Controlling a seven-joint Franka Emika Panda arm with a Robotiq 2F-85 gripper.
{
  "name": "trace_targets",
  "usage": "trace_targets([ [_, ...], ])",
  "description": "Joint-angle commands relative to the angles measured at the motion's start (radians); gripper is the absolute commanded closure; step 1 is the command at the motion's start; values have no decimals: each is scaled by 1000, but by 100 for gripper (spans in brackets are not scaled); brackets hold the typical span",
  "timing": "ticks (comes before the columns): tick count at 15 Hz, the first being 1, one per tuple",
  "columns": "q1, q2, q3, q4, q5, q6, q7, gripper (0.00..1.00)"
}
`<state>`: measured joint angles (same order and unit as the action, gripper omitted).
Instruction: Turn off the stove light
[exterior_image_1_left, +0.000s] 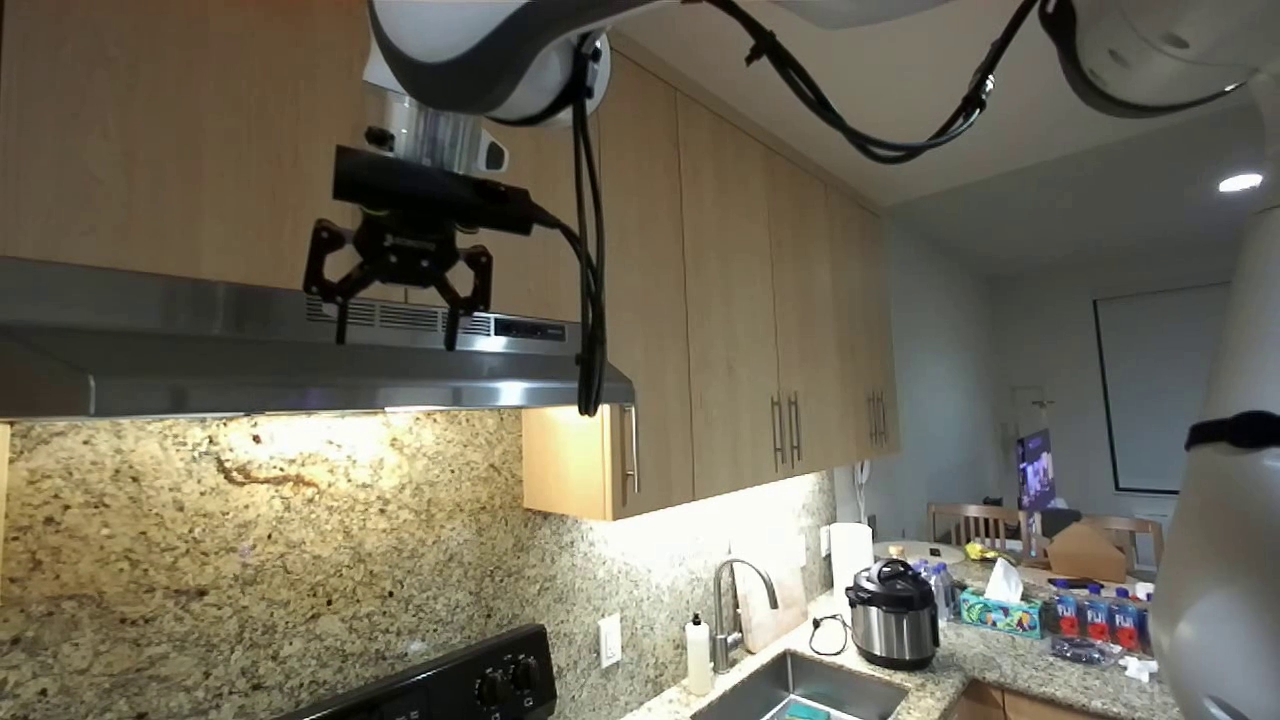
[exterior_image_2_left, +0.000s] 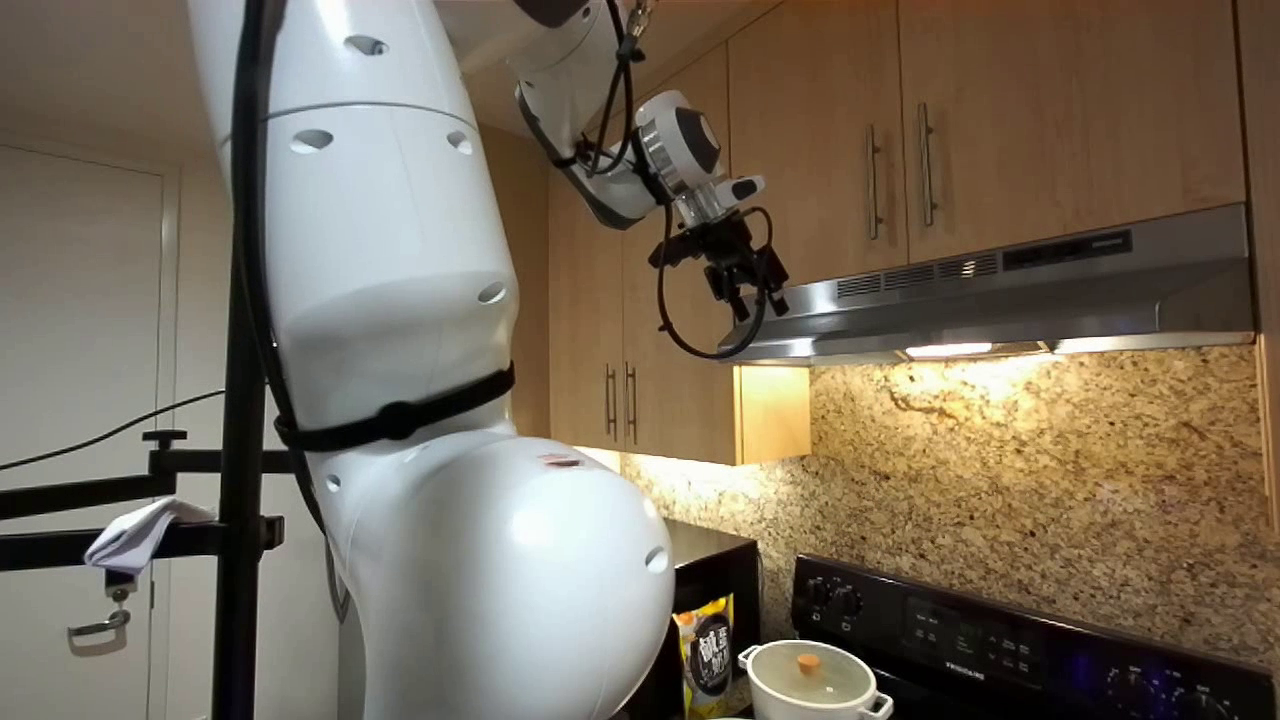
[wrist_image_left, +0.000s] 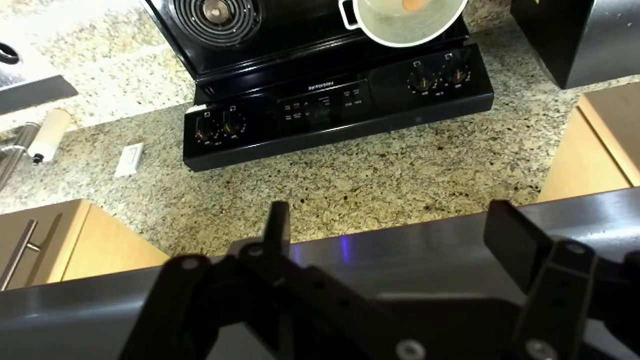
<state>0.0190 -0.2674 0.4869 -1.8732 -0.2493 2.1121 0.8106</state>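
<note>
The steel range hood (exterior_image_1_left: 250, 375) hangs under the wood cabinets; it also shows in an exterior view (exterior_image_2_left: 1000, 302) and fills the lower part of the wrist view (wrist_image_left: 430, 255). The stove light (exterior_image_2_left: 948, 350) under the hood is lit and brightens the stone wall. The hood's black control strip shows in both exterior views (exterior_image_1_left: 530, 329) (exterior_image_2_left: 1067, 250); its buttons are too small to make out. My gripper (exterior_image_1_left: 396, 338) is open and empty, pointing down in front of the hood's vents. It also shows in the wrist view (wrist_image_left: 390, 222). I cannot tell whether it touches the hood.
Upper cabinets (exterior_image_1_left: 730, 280) rise behind and beside the arm. A black stove (wrist_image_left: 340, 110) stands below, with a white lidded pot (exterior_image_2_left: 812, 685) on it. Loose cables (exterior_image_2_left: 665, 300) loop beside the gripper. A sink (exterior_image_1_left: 800, 690) and a pressure cooker (exterior_image_1_left: 893, 620) are further along the counter.
</note>
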Motion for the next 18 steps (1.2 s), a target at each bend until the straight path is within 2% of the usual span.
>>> trace_targets([
  [1, 48, 10, -39, 6, -19, -7, 13, 0],
  [5, 51, 16, -38, 10, -26, -5, 14, 0],
  [11, 60, -8, -91, -14, -22, 23, 67, 0],
  [18, 83, -105, -188, -110, 37, 29, -43, 0],
])
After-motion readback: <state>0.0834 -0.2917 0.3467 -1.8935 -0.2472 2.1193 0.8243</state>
